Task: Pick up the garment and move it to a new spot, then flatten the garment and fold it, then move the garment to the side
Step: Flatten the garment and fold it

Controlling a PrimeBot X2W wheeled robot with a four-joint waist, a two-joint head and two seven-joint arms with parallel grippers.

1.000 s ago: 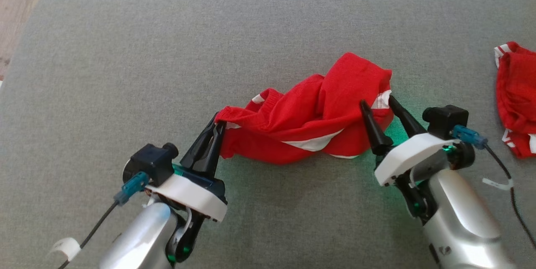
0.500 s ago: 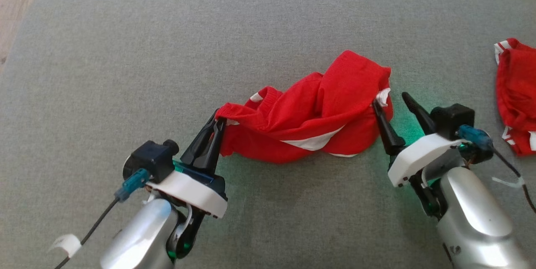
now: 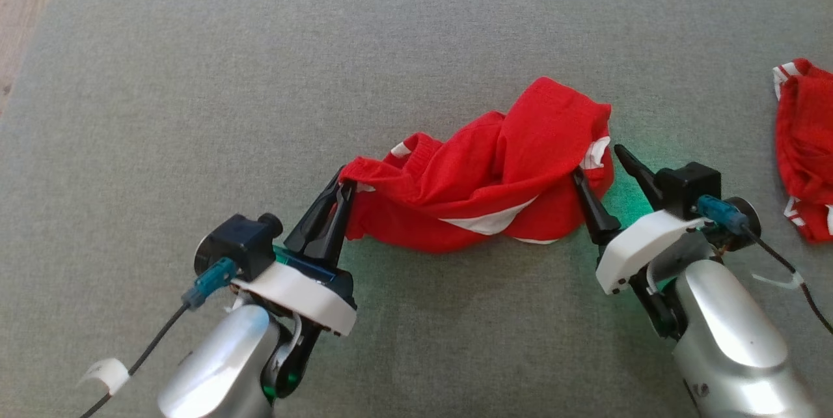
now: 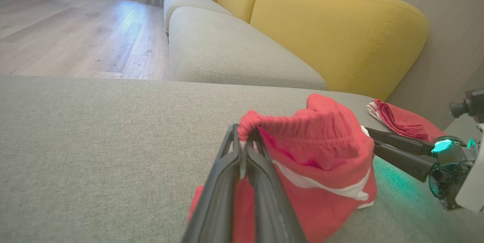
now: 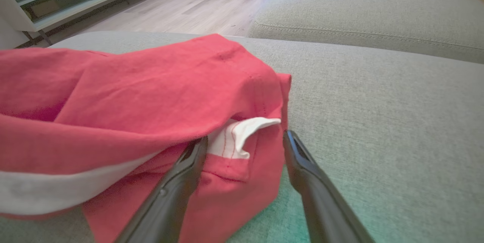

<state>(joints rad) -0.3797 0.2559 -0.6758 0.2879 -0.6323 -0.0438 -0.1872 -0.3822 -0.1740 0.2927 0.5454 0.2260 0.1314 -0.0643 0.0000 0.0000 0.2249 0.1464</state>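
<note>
A: Where does the garment lie?
B: Crumpled on the grey cushion, right of centre.
A: And the left end effector?
B: Clamped tight on the waistband at the garment's left end, holding it raised.
A: And the right end effector?
B: Spread wide, gripping nothing; one finger sits under the right fold, the other on bare cushion.

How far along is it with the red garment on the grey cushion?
Early. Done: the left gripper is shut on the waistband end of the red garment. In hand: the right gripper is open, its fingers straddling the white-trimmed opposite end, not yet closed. To do: the garment lies bunched on the grey cushion, so flattening, folding and moving it aside all remain.
</note>
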